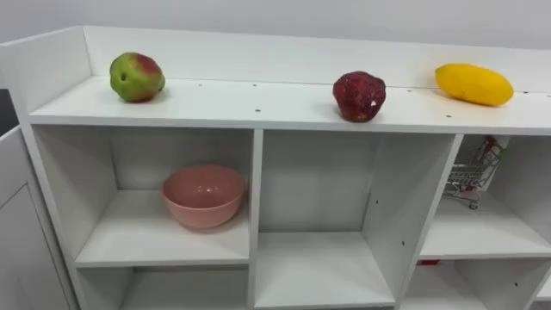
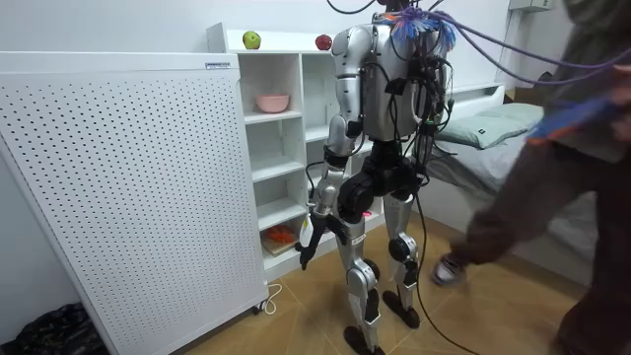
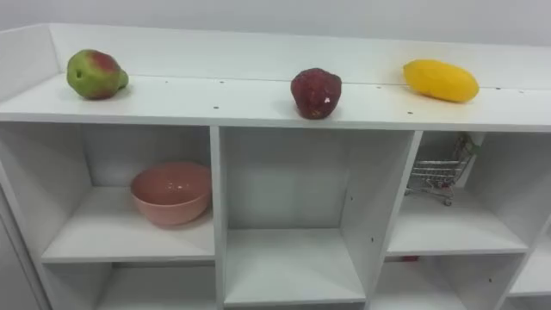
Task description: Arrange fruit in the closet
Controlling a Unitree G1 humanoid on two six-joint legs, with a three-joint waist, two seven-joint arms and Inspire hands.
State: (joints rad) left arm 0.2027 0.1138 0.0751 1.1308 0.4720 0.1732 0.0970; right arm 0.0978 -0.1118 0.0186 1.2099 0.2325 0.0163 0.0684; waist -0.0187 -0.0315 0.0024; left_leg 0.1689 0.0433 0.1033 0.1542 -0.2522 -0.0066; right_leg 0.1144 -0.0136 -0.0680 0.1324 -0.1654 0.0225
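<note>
Three fruits lie on top of the white closet. A green and red pear is at the left, a dark red fruit sits in the middle, and a yellow mango is at the right. In the room view I stand upright facing the closet, close to it. My left hand hangs beside my thigh with straight fingers and holds nothing. The pear and the red fruit are at about my shoulder height.
A pink bowl sits in the upper left compartment and a small wire shopping cart in the upper right one. A white pegboard panel stands left of the closet. A person walks past a bed at the room view's right.
</note>
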